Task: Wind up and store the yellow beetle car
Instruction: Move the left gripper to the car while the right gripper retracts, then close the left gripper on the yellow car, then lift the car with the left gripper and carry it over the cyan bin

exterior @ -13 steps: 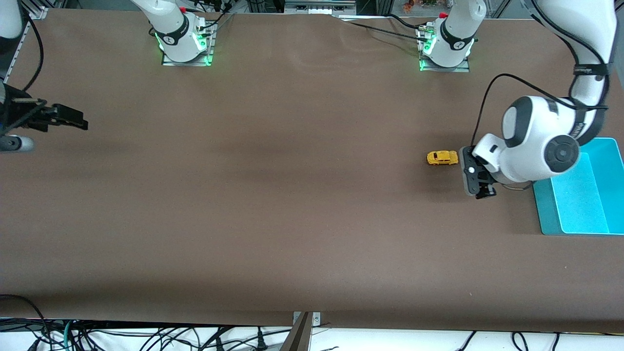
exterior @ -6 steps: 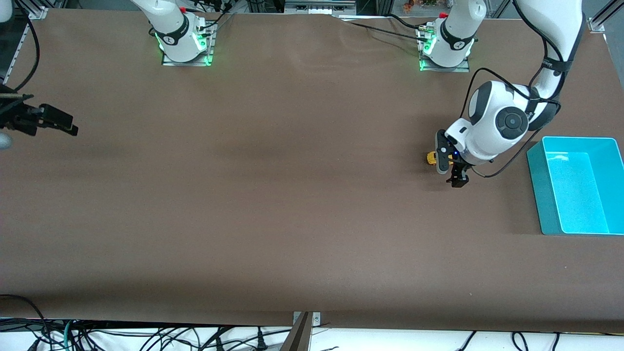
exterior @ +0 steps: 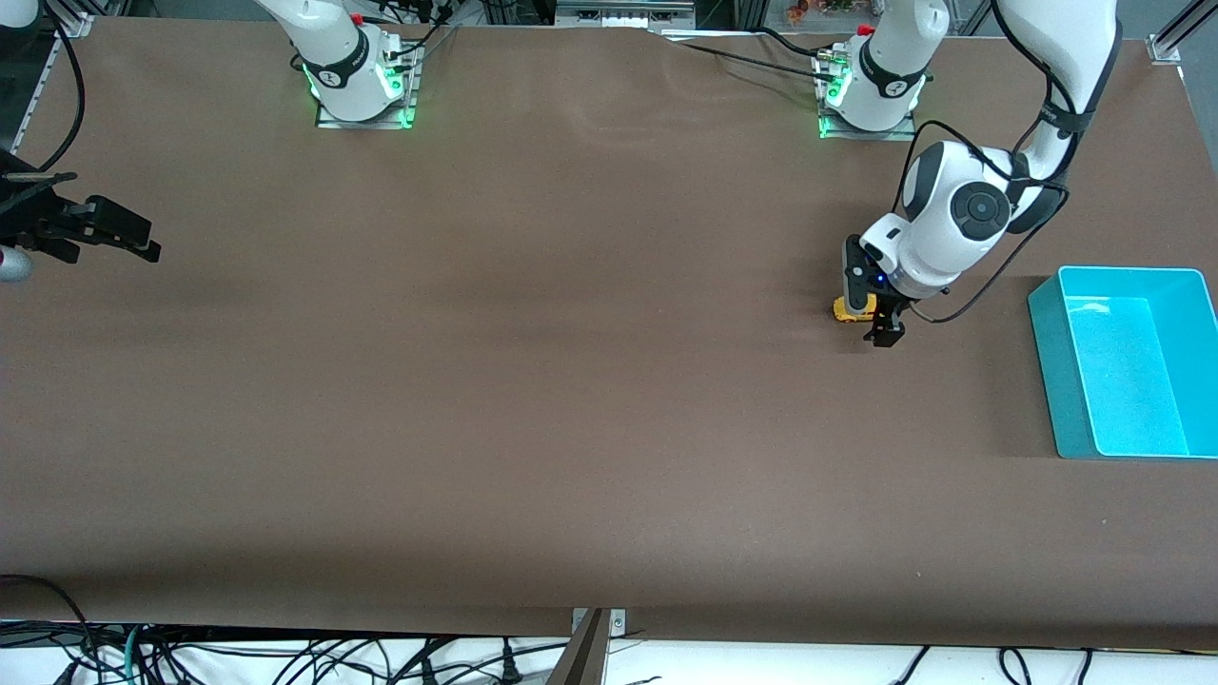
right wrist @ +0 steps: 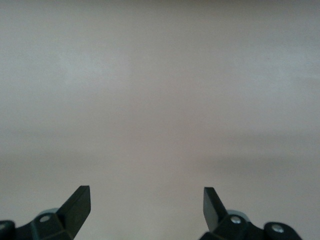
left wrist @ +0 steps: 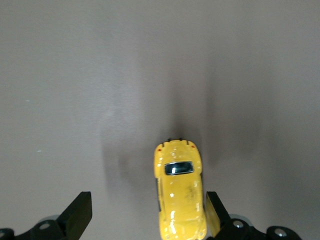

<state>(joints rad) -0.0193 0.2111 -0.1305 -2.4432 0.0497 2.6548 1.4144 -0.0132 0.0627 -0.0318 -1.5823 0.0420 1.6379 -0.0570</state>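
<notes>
The yellow beetle car [exterior: 847, 310] stands on the brown table toward the left arm's end, mostly hidden under my left hand in the front view. My left gripper [exterior: 877, 326] is low over it and open. In the left wrist view the car [left wrist: 180, 195] lies between the jaws, close against one finger [left wrist: 216, 211], with a wide gap to the other finger [left wrist: 79, 214]. The teal bin [exterior: 1064, 381] sits at the table's edge at the left arm's end and is empty. My right gripper [exterior: 128, 233] is open and empty, and the right arm waits at its end of the table.
The brown table [exterior: 533, 381] is bare around the car. The two arm bases [exterior: 357, 81] stand along its edge farthest from the front camera. The right wrist view shows only bare table [right wrist: 160, 100] between the open fingers.
My left gripper has moved from beside the bin over to the car and come down around it. The car has not moved. The right gripper has shifted slightly.
</notes>
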